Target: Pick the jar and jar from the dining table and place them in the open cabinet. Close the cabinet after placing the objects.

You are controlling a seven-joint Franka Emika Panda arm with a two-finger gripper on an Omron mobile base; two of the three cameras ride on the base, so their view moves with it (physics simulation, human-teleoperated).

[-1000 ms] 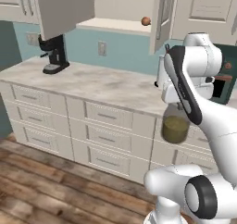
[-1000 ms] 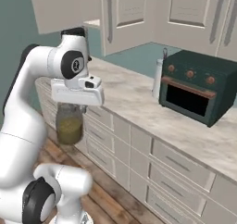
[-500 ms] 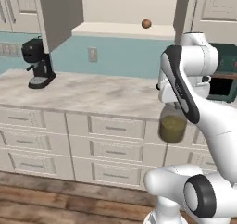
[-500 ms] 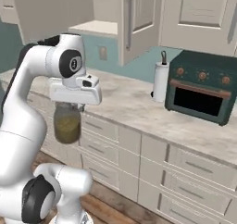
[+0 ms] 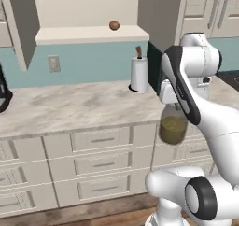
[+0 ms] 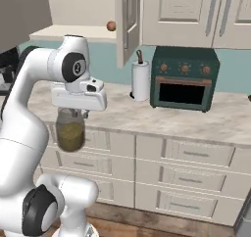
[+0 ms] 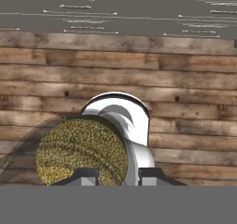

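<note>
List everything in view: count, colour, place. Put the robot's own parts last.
Small rounded clear glass jar with olive-green contents: one, hanging from the gripper, in front of the drawers.
Small orange-brown ball: one, on the open cabinet's shelf.
Beige wall cabinet: one, open, above the counter.
White paper towel roll: one, upright on the counter, left of the oven.
Dark green toaster oven: one, on the counter.
Beige marbled counter: one, over off-white drawer units.
Brown wooden floor: below the jar.
Gripper: one, white, shut on the jar's top.
</note>
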